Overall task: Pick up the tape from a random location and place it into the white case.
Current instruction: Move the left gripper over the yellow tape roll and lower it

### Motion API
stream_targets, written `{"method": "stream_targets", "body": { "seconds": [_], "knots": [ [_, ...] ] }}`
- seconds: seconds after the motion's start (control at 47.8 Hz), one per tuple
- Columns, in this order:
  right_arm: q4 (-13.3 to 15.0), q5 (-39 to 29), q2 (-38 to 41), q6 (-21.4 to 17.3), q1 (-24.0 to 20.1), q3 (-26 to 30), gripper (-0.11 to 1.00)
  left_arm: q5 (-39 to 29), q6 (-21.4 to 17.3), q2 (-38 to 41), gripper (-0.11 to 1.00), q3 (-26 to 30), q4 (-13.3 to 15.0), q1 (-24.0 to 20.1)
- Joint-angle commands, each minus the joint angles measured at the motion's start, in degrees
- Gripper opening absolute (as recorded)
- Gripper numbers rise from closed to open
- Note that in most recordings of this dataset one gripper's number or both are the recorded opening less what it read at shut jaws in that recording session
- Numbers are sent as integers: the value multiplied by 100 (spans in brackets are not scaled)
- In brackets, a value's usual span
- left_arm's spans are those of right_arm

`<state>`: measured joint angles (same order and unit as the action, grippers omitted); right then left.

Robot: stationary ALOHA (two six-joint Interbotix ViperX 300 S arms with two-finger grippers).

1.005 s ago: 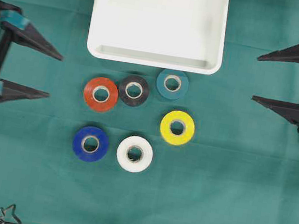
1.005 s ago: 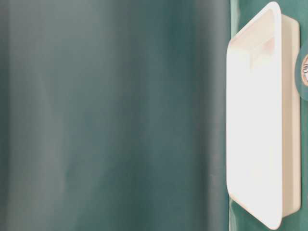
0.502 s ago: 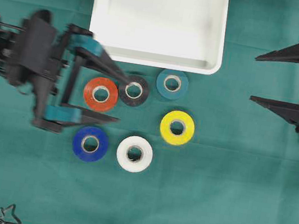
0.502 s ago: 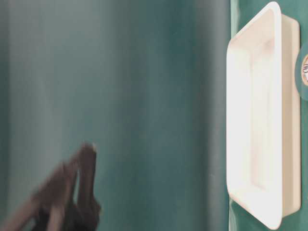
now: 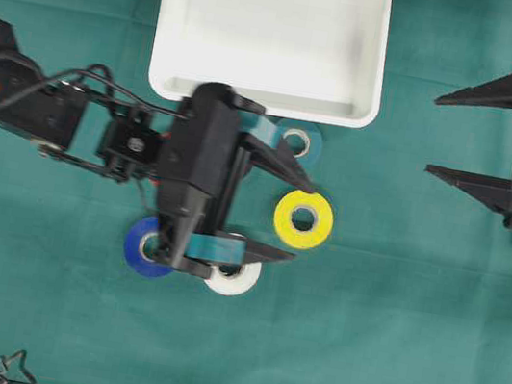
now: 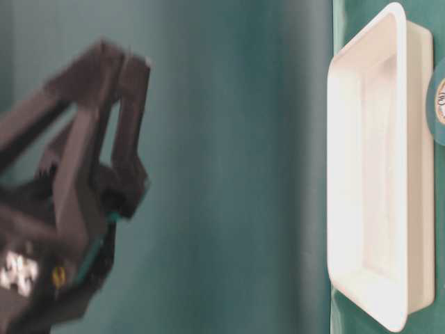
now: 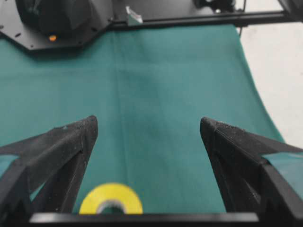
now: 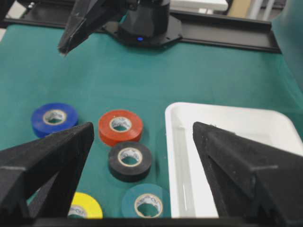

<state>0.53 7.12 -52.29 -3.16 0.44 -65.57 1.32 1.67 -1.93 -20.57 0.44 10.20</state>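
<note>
so far nothing done: case (image 5: 271, 39) empty, you hold no tape. left gripper (image 5: 293, 215) jaws wide, yellow tape (image 5: 303, 219) between tips. right gripper (image 5: 439, 133) wide, idle. grasp, lift, drop remain.

Overhead, table-level, two forward-facing wrist views.

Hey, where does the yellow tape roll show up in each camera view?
Overhead: yellow tape roll right of centre, just off the left end effector.
Table-level: not in it.
Left wrist: bottom edge, left of centre.
Right wrist: bottom left, partly cut off.
Shared landmark: the white case, seen overhead, table-level and right wrist.
</note>
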Motion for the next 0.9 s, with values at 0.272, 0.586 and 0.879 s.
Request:
{"method": "stream_targets", "body": {
  "seconds": [0.272, 0.586, 0.879],
  "knots": [
    [18, 18, 44, 0, 18, 149, 91, -44, -9, 299, 98, 571, -26, -35],
    [9, 18, 44, 0, 18, 158, 91, -510, 53, 387, 98, 756, -9, -35],
    [18, 18, 53, 0, 18, 167, 91, -2241, 35, 888, 98, 1749, -9, -35]
  ]
}}
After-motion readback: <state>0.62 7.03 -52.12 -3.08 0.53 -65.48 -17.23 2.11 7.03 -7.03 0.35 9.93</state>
